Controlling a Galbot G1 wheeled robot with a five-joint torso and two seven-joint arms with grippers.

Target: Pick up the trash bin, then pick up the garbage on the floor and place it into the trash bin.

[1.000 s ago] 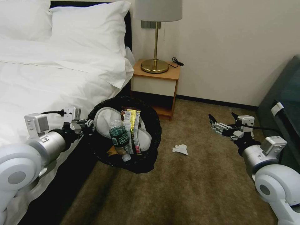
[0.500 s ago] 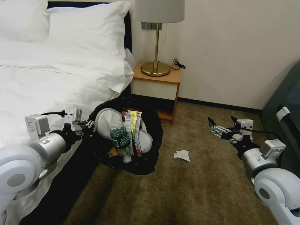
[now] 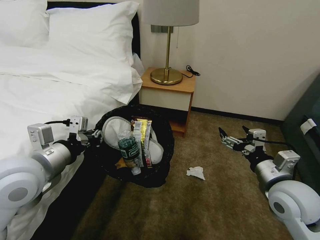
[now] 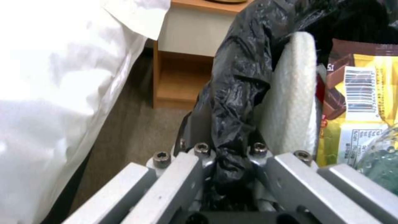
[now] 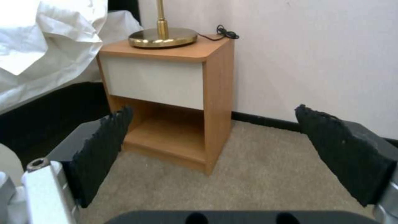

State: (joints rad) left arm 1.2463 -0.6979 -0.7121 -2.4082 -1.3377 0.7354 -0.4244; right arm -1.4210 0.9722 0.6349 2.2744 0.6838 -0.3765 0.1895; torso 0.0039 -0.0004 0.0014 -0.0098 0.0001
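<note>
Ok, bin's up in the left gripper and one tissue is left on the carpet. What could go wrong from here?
1. The left gripper pinches only the rim of the round black-bagged trash bin, which tilts; the green plastic bottle and snack wrappers could slide out.
2. The grip may be mostly on bag plastic, so it might slip.
3. The open right gripper is off to the side of the crumpled white tissue; a low reach could snag carpet.

A bed [image 3: 50, 83] with white sheets and two pillows [image 3: 90, 30] fills the left side. Beside it a wooden nightstand [image 3: 168, 96] stands against a plain pale wall [image 3: 253, 50], carrying a brass lamp [image 3: 168, 50] (its cord trails behind the base). Brown carpet [image 3: 206, 206] covers the floor, edged by a dark baseboard [image 3: 233, 115]. A dark upholstered seat stands at far right.
</note>
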